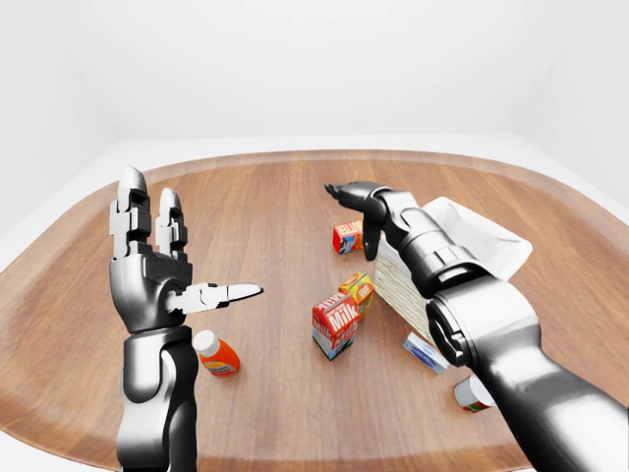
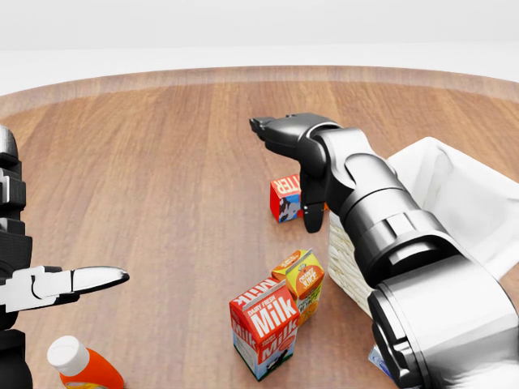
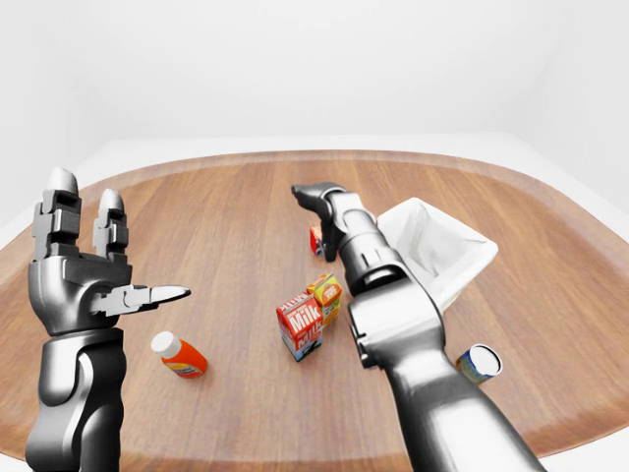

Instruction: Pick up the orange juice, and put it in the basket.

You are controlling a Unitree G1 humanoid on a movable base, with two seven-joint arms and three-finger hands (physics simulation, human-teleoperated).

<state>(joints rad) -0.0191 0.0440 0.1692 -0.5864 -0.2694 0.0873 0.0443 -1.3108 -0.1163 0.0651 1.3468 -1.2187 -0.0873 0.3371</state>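
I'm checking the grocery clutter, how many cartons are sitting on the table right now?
3. The milk carton stands low in the head view, the orange juice touches its upper right beside the basket, and a red carton lies partly behind the right hand. Others may be hidden.
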